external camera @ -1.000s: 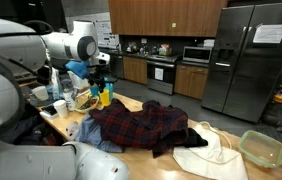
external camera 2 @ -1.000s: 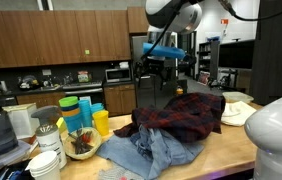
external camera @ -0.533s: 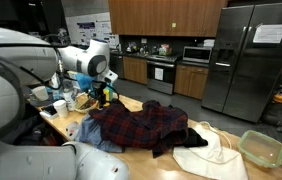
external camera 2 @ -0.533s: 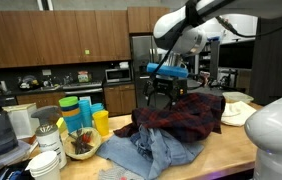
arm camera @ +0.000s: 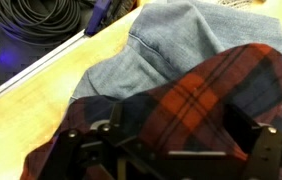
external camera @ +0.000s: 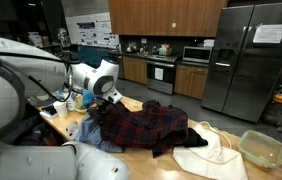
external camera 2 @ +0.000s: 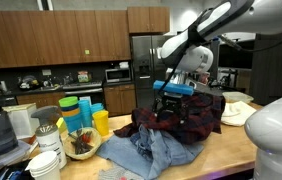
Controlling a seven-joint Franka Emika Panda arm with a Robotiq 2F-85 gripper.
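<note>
A red and dark plaid shirt lies crumpled on the wooden counter, partly over a grey-blue denim garment. My gripper hangs just above the near edge of the plaid shirt, in both exterior views. In the wrist view the gripper is open, its two fingers astride a fold of the plaid shirt, with the grey-blue garment beyond. Nothing is held.
A yellow cup, stacked blue cups and a bowl stand at the counter's end. A white cloth and a green container lie past the shirt. Black cables lie beyond the counter edge.
The arm has come down from well above the counter, and the gripper now sits low over the plaid shirt. The clothes have not moved.
</note>
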